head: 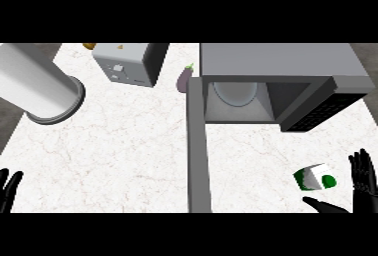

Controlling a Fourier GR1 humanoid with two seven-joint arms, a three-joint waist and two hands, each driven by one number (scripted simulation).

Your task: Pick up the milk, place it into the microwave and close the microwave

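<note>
A white and green milk carton (316, 177) lies on the marble counter at the lower right. My right hand (360, 186) is open just to its right, fingers straight up and thumb stretched out below the carton, with a small gap to it. The grey microwave (280, 62) stands at the back right with its cavity and turntable plate (236, 93) showing. Its door (198, 150) swings open toward me, left of the carton. My left hand (9, 189) rests open at the lower left edge.
A silver toaster (127, 65) stands at the back centre-left, with a purple eggplant (184, 79) between it and the microwave. A large grey cylindrical container (40, 85) lies at the left. The open door divides the counter.
</note>
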